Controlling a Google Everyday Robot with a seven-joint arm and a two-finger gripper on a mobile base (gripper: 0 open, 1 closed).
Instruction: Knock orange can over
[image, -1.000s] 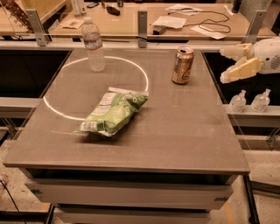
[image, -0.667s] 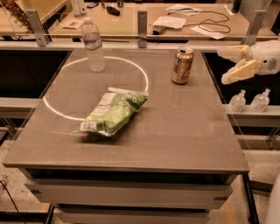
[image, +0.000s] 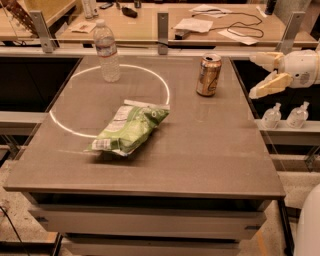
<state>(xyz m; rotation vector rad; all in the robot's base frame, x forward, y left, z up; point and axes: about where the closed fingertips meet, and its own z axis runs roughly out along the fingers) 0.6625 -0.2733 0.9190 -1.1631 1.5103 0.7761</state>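
Robotics lab, robot claw (image: 253, 76) beside a grey test table (image: 165, 165), cable-strewn workbenches (image: 145, 26) behind.

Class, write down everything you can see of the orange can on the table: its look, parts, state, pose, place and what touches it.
The orange can is a short, copper-orange metallic drink can with a silver rim and top and pale label marks. It stands upright, not yet knocked over, toward the far right of the table, resting on its base. Nothing else touches it. The gripper hangs just past the table's right edge at the can's height, fingers open and apart from it.
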